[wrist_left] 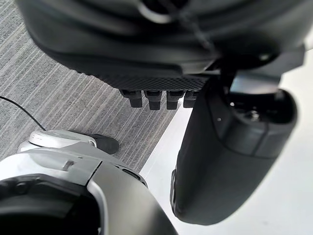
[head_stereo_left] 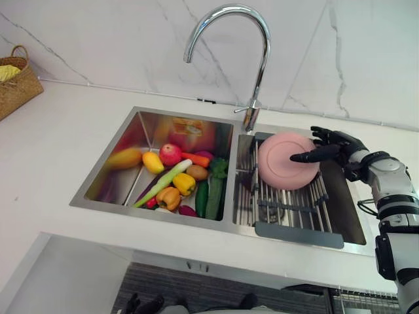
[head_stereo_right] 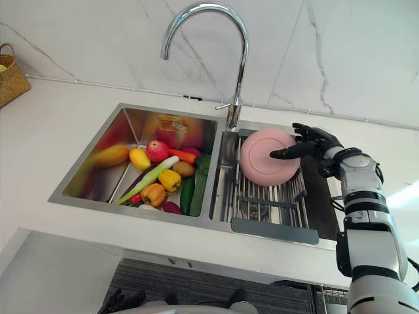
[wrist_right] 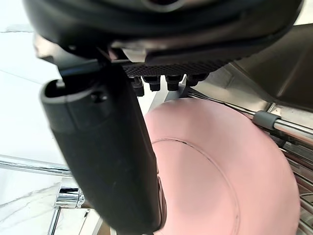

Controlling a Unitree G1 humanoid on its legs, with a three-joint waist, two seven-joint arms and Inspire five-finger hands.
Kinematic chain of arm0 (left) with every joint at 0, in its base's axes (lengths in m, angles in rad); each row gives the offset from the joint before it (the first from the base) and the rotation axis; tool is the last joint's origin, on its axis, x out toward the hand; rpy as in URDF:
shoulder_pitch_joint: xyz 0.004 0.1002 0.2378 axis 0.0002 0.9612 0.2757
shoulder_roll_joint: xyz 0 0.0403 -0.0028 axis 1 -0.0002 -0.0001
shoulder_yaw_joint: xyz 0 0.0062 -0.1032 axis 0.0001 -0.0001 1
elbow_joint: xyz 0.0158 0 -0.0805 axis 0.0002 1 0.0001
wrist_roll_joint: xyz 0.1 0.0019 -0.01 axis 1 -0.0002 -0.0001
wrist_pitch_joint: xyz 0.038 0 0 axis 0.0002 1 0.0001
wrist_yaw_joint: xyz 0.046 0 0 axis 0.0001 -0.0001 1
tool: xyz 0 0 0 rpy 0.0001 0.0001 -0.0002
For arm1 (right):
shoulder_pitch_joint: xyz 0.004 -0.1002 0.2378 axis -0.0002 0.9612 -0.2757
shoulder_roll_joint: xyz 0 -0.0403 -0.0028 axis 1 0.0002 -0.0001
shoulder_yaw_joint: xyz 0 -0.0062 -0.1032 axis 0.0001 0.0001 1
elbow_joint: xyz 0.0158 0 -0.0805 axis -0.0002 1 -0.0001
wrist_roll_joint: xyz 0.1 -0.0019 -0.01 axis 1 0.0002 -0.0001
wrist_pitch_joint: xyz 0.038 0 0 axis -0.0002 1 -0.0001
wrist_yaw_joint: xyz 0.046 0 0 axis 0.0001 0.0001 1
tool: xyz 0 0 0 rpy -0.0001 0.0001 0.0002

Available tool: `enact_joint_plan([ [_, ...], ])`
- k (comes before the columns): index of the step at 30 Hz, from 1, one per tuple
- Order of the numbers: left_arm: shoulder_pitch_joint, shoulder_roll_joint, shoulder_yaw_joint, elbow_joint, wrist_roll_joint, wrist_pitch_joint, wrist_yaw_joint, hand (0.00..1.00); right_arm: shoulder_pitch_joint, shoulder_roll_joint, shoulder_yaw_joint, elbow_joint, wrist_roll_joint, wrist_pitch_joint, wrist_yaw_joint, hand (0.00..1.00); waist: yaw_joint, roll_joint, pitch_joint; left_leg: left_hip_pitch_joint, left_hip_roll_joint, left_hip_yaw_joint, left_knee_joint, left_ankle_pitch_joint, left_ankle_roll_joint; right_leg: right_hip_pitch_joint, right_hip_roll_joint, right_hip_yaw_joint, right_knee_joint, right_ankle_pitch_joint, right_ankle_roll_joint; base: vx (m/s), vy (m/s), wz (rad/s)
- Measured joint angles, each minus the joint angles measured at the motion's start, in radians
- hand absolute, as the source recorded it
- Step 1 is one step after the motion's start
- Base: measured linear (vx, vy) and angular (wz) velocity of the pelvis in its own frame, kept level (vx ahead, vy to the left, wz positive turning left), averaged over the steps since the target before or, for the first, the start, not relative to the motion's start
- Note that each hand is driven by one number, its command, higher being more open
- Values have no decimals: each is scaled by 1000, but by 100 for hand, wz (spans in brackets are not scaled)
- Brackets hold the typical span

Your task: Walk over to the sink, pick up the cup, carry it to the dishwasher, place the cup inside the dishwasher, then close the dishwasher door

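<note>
Evidently the right hand (head_stereo_left: 335, 145) is closing in for a grasp. Its thumb is lying across the pink base of the cup (head_stereo_left: 278, 163) and its fingers (head_stereo_left: 327, 136) are reaching past the rim, spread apart and not yet clamped. The cup is leaning tipped on the rack (head_stereo_left: 288, 212) in the right basin of the sink (head_stereo_left: 216, 226), probably set there to drain. Its base is facing up and toward the robot, its mouth pointing down and away toward the wall, so its axis is slanting. The left hand (wrist_left: 230, 161) is hanging relaxed, fingers straight.
</note>
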Motion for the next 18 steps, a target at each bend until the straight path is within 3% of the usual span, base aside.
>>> enact_joint_plan([
  [9, 0, 13, -5, 1, 0, 1, -12, 100, 0, -12, 2, 9, -1, 1, 69, 0, 1, -15, 9, 2, -1, -2, -1, 1, 1, 3, -1, -2, 0, 0, 0, 4, 2, 0],
  [18, -5, 17, -12, 0, 0, 5, -20, 100, 8, 6, 43, -72, -5, -18, 60, 0, 11, -16, 9, 7, -1, 0, -4, 1, 1, 5, -1, 1, 0, 0, 0, 0, 0, 0],
])
